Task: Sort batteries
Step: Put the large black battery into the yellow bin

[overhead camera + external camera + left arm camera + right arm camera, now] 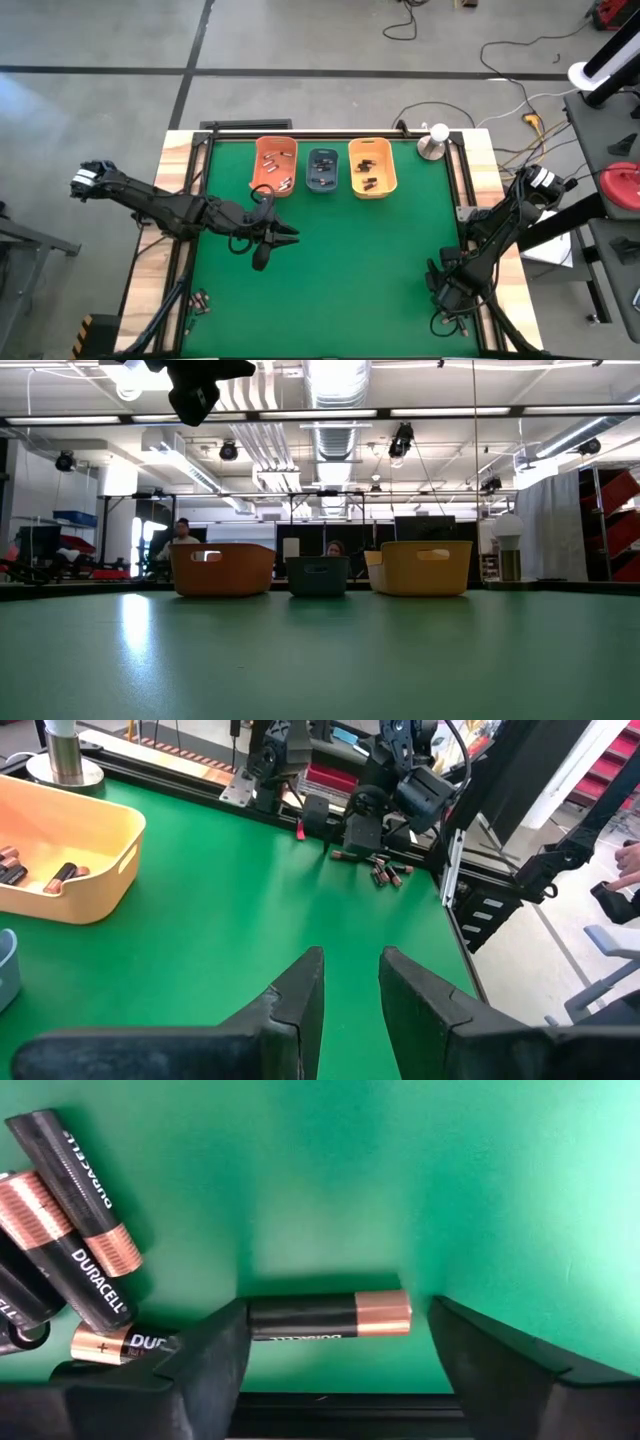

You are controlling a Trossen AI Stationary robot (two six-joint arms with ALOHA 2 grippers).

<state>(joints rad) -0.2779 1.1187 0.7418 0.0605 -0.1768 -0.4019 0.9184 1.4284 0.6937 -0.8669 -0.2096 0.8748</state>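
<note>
Three bins stand in a row at the mat's far side: orange [273, 165], blue-grey [322, 170] and yellow-orange [371, 167], each holding a few batteries. My right gripper [335, 1355] is low over the mat's near right corner [440, 285], open. One black battery with a coppery end [330, 1317] lies flat on the mat between its fingers, pointing from one finger to the other. More batteries [70, 1230] lie in a loose pile just beside it. My left gripper [350, 980] hangs open with nothing in it, above the mat near the orange bin [275, 235]. My right gripper straddles the lying battery lengthwise from above. The battery's black end [262, 1318] sits right at one finger [215, 1355], and I cannot tell whether they touch. A gap shows between the coppery end [385, 1312] and the other finger [480, 1355].
A silver stand with a white ball [432, 147] is at the mat's far right corner. A few small batteries [200, 298] lie by the near left edge. A black rail [350, 1415] runs along the mat's edge right beside the battery. The mat's middle [350, 260] is bare.
</note>
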